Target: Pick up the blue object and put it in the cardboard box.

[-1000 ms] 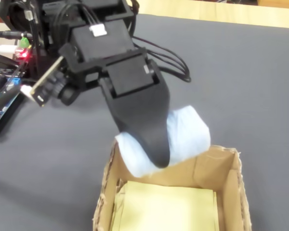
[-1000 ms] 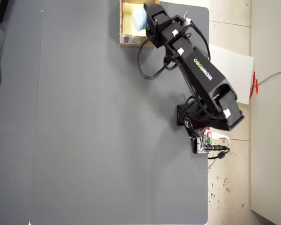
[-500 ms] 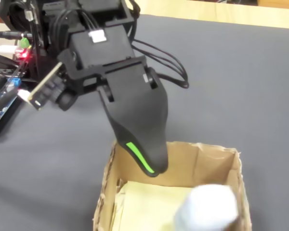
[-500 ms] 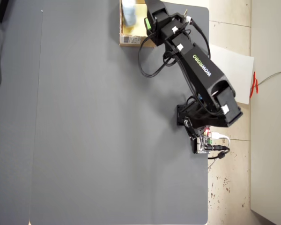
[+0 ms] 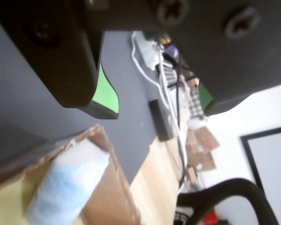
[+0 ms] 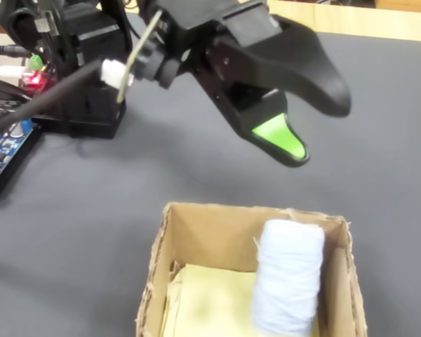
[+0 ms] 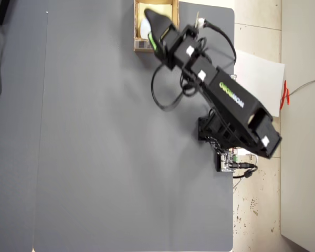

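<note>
The blue object point(image 6: 288, 277), a pale whitish-blue spool of thread, stands inside the cardboard box point(image 6: 217, 228) against its right wall; it also shows in the wrist view point(image 5: 65, 185) and as a pale patch in the overhead view point(image 7: 143, 27). My gripper point(image 6: 316, 130) hangs just above the box's far rim, open, with nothing between its green-padded fingers point(image 6: 281, 137). In the wrist view the gripper point(image 5: 158, 110) is spread wide above the box wall point(image 5: 110, 187). From overhead, the gripper point(image 7: 148, 25) covers part of the box point(image 7: 137, 21).
The arm's base point(image 6: 77, 70) and a blue circuit board point(image 6: 3, 144) sit at the left of the dark mat. White cables point(image 5: 159, 79) run along the mat's far edge. A small board point(image 7: 228, 160) lies beside the base.
</note>
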